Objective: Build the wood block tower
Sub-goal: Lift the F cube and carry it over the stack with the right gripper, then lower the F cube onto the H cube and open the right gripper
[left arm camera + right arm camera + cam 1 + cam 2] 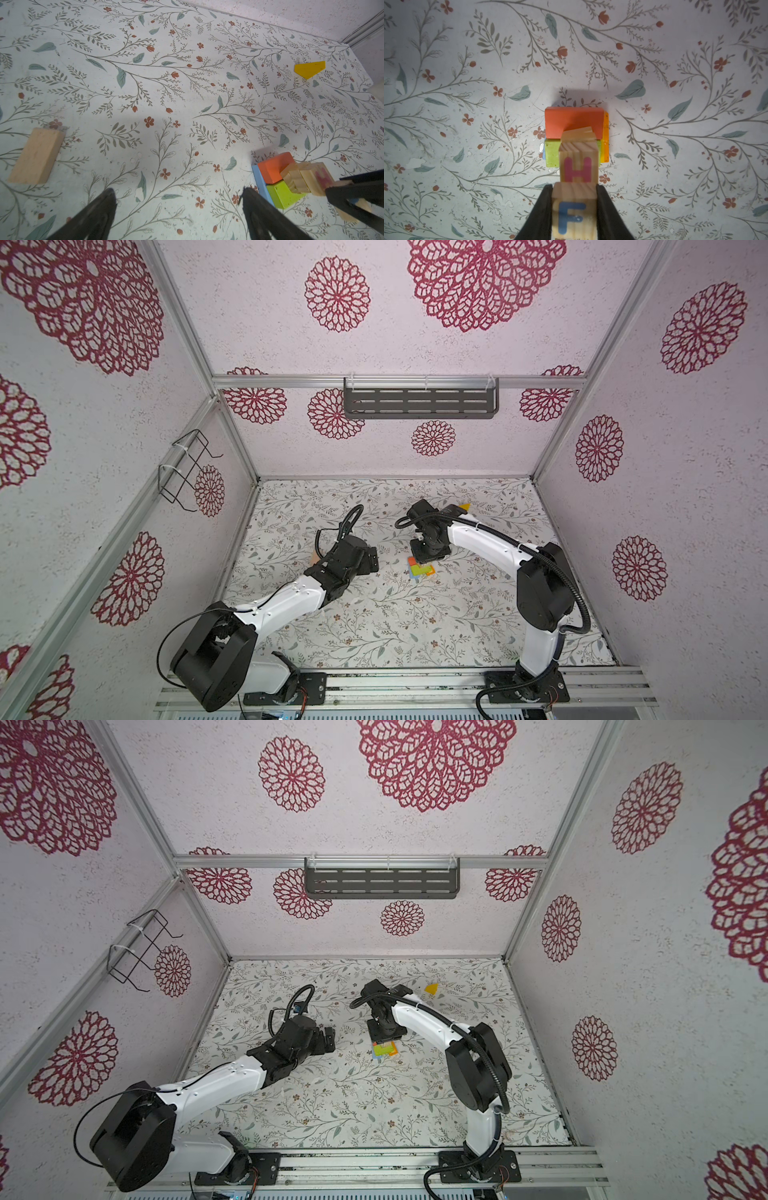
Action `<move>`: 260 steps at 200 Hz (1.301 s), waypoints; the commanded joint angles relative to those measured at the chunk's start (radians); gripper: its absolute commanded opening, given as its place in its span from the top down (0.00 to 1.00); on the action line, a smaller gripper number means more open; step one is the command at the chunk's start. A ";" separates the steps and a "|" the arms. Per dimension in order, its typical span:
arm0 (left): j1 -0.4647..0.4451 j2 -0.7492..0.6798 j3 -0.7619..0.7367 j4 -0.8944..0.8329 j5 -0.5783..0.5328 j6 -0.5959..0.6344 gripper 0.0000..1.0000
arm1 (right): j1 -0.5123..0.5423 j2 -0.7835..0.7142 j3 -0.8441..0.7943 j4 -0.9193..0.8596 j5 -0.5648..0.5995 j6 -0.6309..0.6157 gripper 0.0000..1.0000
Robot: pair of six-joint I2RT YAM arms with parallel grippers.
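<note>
Pinches F cube (574, 216) in right gripper (574, 191), just above H cube (578, 164) topping tower (571, 120) at mat (374, 635) centre; contact unclear. Holds left gripper (178, 190) spread wide, empty, at 9 o'clock of tower. Leaves tan block (35, 156) farther out at 9 o'clock, yellow block (309, 69) at 1 o'clock, both well apart from tower.

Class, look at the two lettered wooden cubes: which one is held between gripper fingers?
The cube with the blue F, clamped by the right gripper. The pink-H cube sits ungripped in the stack on the coloured blocks.
</note>
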State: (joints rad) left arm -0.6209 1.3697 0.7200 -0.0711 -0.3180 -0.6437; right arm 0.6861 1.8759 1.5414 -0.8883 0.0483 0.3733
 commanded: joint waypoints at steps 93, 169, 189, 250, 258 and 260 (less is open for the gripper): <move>0.013 0.008 -0.021 0.037 0.020 -0.016 0.03 | -0.019 0.009 0.061 -0.033 0.016 -0.024 0.72; 0.015 0.014 -0.021 0.043 0.031 -0.017 0.03 | -0.019 0.018 0.062 -0.021 0.018 -0.020 0.72; 0.014 0.015 -0.022 0.047 0.033 -0.017 0.03 | -0.020 0.023 0.066 -0.019 0.018 -0.019 0.72; 0.016 0.028 -0.021 0.056 0.043 -0.015 0.03 | -0.023 0.025 0.069 -0.008 0.015 -0.014 0.72; 0.016 0.029 -0.021 0.056 0.044 -0.015 0.03 | -0.023 0.028 0.069 -0.006 0.015 -0.013 0.72; 0.016 0.029 -0.020 0.056 0.044 -0.015 0.03 | -0.023 0.028 0.069 -0.006 0.016 -0.013 0.72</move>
State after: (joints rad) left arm -0.6121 1.3884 0.7040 -0.0387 -0.2787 -0.6472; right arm 0.6670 1.9034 1.5784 -0.8883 0.0505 0.3660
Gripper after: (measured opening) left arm 0.974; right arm 0.324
